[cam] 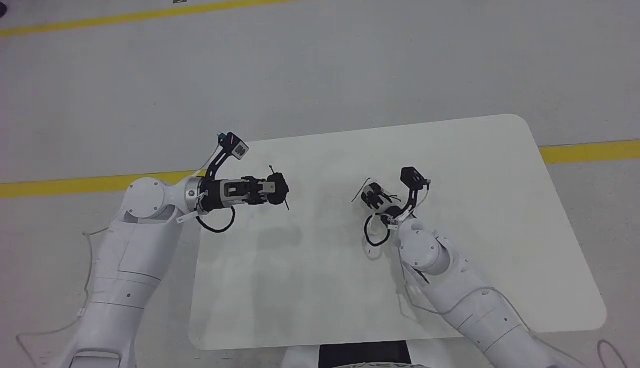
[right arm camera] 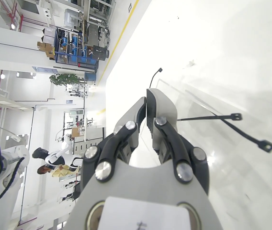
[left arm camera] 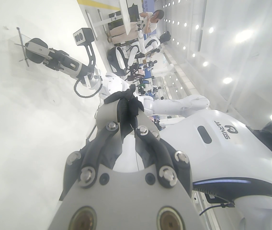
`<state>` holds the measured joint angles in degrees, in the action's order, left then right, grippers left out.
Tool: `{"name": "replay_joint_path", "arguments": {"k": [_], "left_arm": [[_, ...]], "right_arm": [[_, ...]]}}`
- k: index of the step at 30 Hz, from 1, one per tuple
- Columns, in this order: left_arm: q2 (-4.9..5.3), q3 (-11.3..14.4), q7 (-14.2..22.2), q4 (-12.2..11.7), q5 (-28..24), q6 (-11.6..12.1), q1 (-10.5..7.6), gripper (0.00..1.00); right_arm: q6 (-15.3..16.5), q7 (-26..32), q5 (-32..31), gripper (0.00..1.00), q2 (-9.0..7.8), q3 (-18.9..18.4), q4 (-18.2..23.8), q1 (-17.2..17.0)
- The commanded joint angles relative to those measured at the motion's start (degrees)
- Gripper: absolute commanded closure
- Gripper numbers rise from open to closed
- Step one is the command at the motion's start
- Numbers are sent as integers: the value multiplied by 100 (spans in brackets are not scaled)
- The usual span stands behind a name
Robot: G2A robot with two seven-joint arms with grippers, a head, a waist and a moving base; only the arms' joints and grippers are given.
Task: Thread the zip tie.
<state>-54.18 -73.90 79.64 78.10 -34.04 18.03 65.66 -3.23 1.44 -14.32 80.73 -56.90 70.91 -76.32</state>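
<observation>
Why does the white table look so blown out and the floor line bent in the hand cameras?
Right wrist view: light glares off the table and the clear sheet by the zip ties, and the wide lens likely bows the yellow floor line. Left wrist view: ceiling lamps flare and a haze veils the table. Top view: the table is lit evenly, lines straight.
</observation>
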Motion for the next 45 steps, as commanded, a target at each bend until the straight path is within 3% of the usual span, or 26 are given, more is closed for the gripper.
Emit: {"name": "replay_joint_path", "arguments": {"k": [1, 13, 16, 20, 27, 32, 40, 45], "left_arm": [[0, 0, 0, 0, 0, 0, 0, 100], [0, 0, 0, 0, 0, 0, 0, 100], [0, 0, 0, 0, 0, 0, 0, 100], [0, 0, 0, 0, 0, 0, 0, 100], [0, 0, 0, 0, 0, 0, 0, 100], [0, 0, 0, 0, 0, 0, 0, 100], [0, 0, 0, 0, 0, 0, 0, 100], [0, 0, 0, 0, 0, 0, 0, 100]], "right_arm": [[1, 6, -10, 100, 2, -14, 4, -6], [-26, 48, -156, 100, -5, -139, 194, -74], [-128, 99, -213, 94, -34, -246, 418, -170], [-478, 246, -327, 71, -84, -403, 792, -355], [-1239, 730, -563, 58, -169, -608, 1531, -661], [-1625, 954, -710, 60, -189, -611, 1862, -773], [-1625, 1267, -874, 60, -179, -596, 1918, -860], [-1625, 1233, -782, 63, -114, -568, 1710, -775]]}}
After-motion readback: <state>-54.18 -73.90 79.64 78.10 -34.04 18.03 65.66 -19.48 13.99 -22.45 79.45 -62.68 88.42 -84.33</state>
